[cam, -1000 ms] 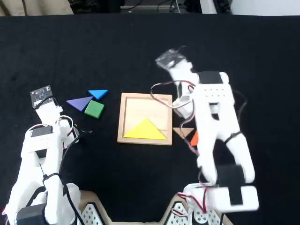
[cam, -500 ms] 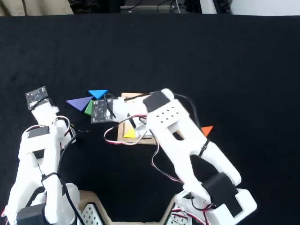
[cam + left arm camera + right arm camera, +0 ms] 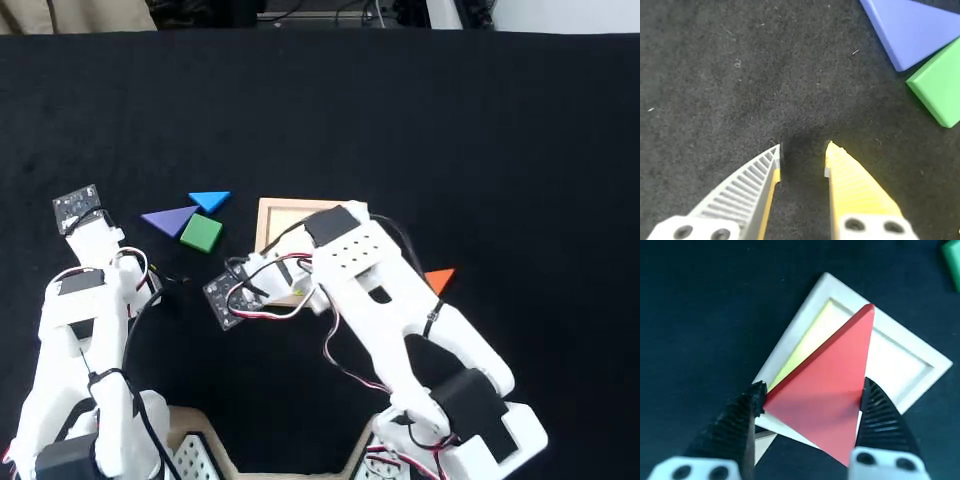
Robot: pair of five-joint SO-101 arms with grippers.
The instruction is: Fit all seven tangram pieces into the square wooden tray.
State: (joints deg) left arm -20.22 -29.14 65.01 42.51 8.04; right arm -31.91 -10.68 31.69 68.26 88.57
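The right hand (image 3: 813, 390) was clamped on the red triangle (image 3: 825, 395), with a finger pressed against each of two opposite sides of the piece. The triangle hung flat-side-up over the square wooden tray (image 3: 791, 332), covering much of the tray's inside and crossing one rim. Whether it touched the wood could not be told. A yellow piece (image 3: 809, 337) lay inside the tray along one rim, partly hidden under the red triangle.

From the high view, the right arm (image 3: 370, 280) stretched across the tray (image 3: 275, 208) and covered most of it, so only the far rim and a corner showed. An orange triangle (image 3: 438, 279) lay on the black desk (image 3: 400, 120), apart from the tray on the right arm's side.

The left hand (image 3: 804, 147) had its fingers apart with nothing between them, pointing down at bare desk. The purple triangle (image 3: 910, 27) and the green square (image 3: 940, 90) lay near it, close against each other. In the high view the blue triangle (image 3: 209, 201) sat just beside those two, and the whole group lay on the tray's other side.
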